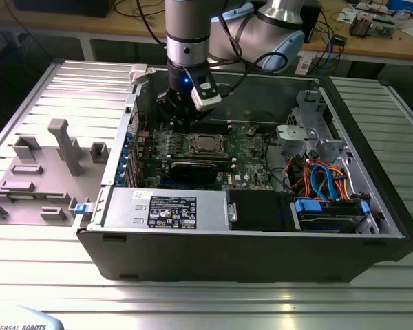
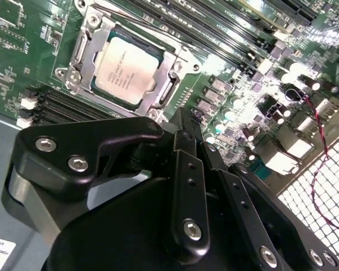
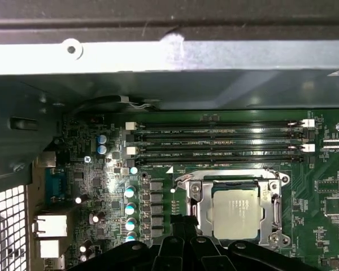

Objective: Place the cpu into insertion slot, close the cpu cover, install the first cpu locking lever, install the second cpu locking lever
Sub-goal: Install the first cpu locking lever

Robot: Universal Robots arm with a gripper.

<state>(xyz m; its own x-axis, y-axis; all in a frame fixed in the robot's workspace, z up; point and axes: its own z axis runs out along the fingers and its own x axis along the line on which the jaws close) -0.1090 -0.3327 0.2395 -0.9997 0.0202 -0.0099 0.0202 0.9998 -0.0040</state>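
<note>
The cpu (image 2: 127,70) lies flat in the insertion slot (image 3: 254,183), its silver-grey top (image 3: 236,212) facing up. The cpu cover (image 2: 90,42) lies down around it as a silvery frame (image 3: 199,203). Thin wire levers run along the socket's edges; I cannot tell whether they are latched. My gripper (image 2: 182,119) hangs just above the green board beside the socket, shut, with nothing between its black fingers (image 3: 183,224). In the exterior view the gripper (image 1: 177,120) is on the exterior view's left of the cpu (image 1: 205,144), inside the open computer case.
Long black memory slots (image 3: 220,141) run beside the socket. A black graphics card (image 1: 193,168) and the power supply (image 1: 165,206) sit nearer the case front. Coloured cables (image 1: 323,179) fill the right side. The case wall (image 3: 158,56) stands close. A grey fixture (image 1: 62,148) lies outside.
</note>
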